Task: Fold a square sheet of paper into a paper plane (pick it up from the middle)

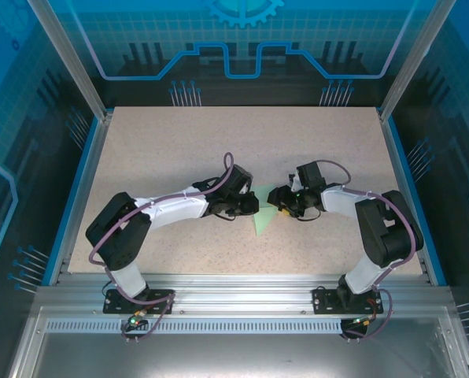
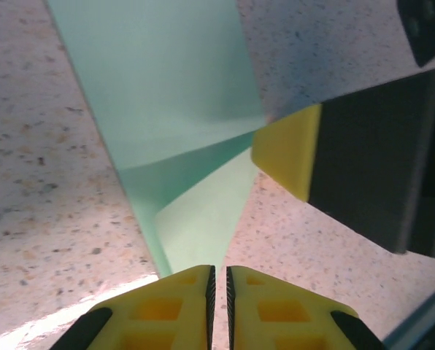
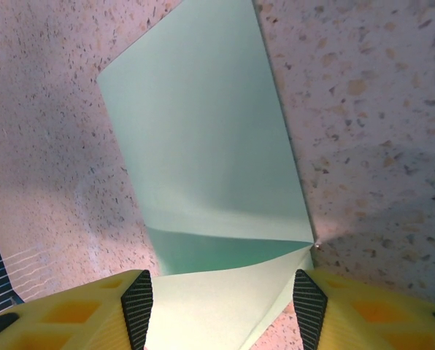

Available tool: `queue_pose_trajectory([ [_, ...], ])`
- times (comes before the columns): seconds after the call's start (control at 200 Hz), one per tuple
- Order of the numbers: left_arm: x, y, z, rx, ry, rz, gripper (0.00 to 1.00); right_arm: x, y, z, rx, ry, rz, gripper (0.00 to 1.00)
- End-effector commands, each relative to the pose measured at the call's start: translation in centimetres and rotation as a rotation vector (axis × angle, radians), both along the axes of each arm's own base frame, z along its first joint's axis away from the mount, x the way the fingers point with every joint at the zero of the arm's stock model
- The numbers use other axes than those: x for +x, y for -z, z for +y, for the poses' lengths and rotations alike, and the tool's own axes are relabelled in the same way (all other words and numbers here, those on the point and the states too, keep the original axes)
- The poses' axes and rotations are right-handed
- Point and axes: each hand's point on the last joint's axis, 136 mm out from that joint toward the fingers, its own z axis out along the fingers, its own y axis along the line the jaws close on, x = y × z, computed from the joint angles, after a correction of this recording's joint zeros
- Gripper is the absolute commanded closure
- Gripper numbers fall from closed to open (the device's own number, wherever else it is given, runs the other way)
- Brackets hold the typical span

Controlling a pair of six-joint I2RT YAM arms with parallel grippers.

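Note:
The square sheet of paper (image 1: 263, 221), pale mint green, lies partly folded at the table's middle between both grippers. A paper plane is out of view. In the left wrist view the sheet (image 2: 166, 95) has a lighter flap folded over towards my left gripper (image 2: 219, 281). Its pads stand a narrow slit apart with bare table showing between them, and the flap's edge ends at the left fingertip. My right gripper (image 3: 222, 306) is open wide, and the raised flap of the sheet (image 3: 203, 146) lies between its fingers. One right finger (image 2: 287, 149) touches the fold's corner.
The speckled beige table (image 1: 179, 150) has blue rails along its left and right sides. A metal frame runs along the near edge by the arm bases. Both arms reach inward, and the grippers (image 1: 256, 206) (image 1: 280, 203) almost meet over the paper.

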Motion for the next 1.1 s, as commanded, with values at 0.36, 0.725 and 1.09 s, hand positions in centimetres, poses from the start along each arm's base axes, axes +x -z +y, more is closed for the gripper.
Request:
queue_pose_trajectory([
  [0.36,0.4,5.4,0.3,0.039,-0.018,0.12,0.89,0.0,-0.5,-0.1,0.027,0.009,-0.003,0.41],
  [0.725,0.3,6.8,1.0,0.071,-0.025,0.14,0.9,0.4,-0.4,-0.3,0.024,0.045,0.008,0.38],
  [1.09,0.0,7.7,1.1,0.09,-0.016,0.163,0.91,1.3,-0.5,0.5,0.071,0.061,0.022,0.38],
])
